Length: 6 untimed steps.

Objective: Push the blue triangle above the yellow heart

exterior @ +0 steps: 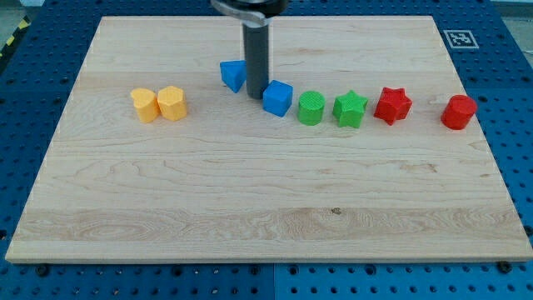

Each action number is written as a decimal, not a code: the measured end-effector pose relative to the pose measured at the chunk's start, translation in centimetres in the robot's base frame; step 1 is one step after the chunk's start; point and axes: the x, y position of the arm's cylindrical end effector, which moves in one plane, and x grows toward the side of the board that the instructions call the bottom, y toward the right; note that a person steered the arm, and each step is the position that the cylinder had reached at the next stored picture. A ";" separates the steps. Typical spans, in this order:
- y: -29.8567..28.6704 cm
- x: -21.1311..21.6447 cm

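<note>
- Camera view is showing a wooden desk (250, 208) lying on a blue perforated base (516, 125).
- Dark rod is coming down from the view's top; my tip (256, 97) is sitting on the desk between two blue blocks.
- End effector is a plain rod with no jaws, so there is no open or closed state to record; it is gripping nothing.
- Blue triangle (233, 74) is lying just to the view's left of the rod, touching it or nearly so; contact cannot be confirmed.
- Blue cube (278, 97) is sitting just to the view's right of my tip.
- Yellow heart (172, 103) is resting left of the triangle and lower in the view, apart from it.
- Orange-yellow block (145, 106) is standing beside the heart on its right, touching or nearly touching.
- Running rightward from the cube: green cylinder (311, 108), green star (351, 109), red star (392, 105), then a red block (458, 112) well apart, near the desk's right edge.
- Fiducial marker (457, 38) is showing past the desk's top right corner.
</note>
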 end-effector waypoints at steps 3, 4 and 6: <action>-14.2 -1.7; -11.9 -3.5; -9.2 -7.2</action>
